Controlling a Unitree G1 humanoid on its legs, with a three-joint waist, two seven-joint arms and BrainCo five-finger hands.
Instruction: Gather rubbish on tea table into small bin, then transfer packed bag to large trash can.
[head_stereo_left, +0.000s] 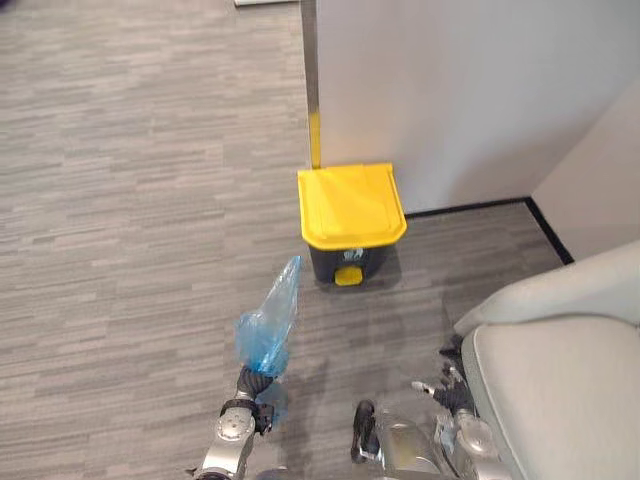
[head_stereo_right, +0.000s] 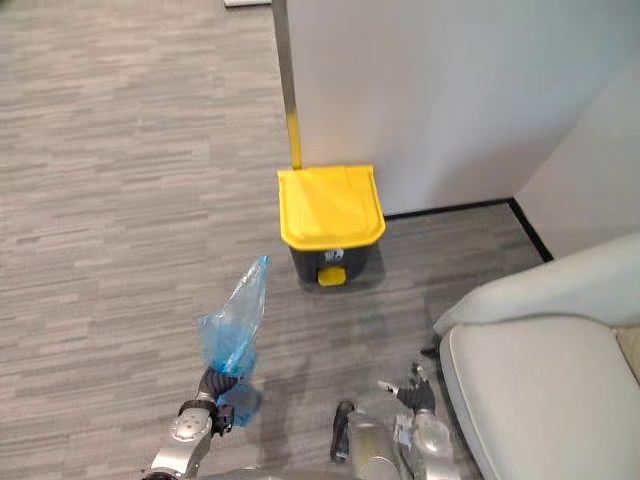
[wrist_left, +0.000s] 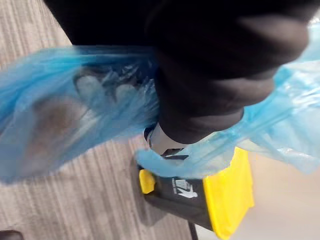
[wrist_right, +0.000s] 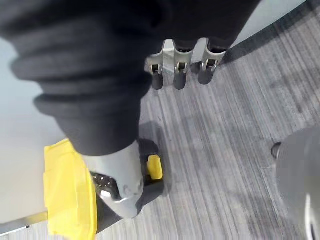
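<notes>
Grey striped flooring (head_stereo_left: 120, 200) runs up to a white partition wall (head_stereo_left: 450, 90), which has a black skirting line (head_stereo_left: 470, 208) along its foot and a metal edge strip (head_stereo_left: 312, 70) at its corner, yellow at the lower end.

From where I stand, the left hand (head_stereo_left: 252, 385) is low and close to the robot's body. Its fingers are clenched round a blue plastic bag (head_stereo_left: 268, 325). Most of the bag rises above the fist: a crumpled bulge sits right on top of the hand, and a thin tail of plastic pokes up and forward. A smaller fold of blue hangs just under the hand. In the left wrist view the film is draped over the fingers (wrist_left: 100, 90), which show dimly through it.

Ahead of that hand and a little to its right, well apart from it, stands the large trash can (head_stereo_left: 350, 205). It is dark-bodied, its yellow lid is down, and its yellow pedal (head_stereo_left: 348, 275) faces the robot. It sits against the partition corner.

The right hand (wrist_right: 120, 170) hangs low on the other side. Its fingers (wrist_right: 180, 80) are loosely extended with nothing in them. Just beside it, on its outer side, is a pale grey sofa (head_stereo_left: 560, 390).
</notes>
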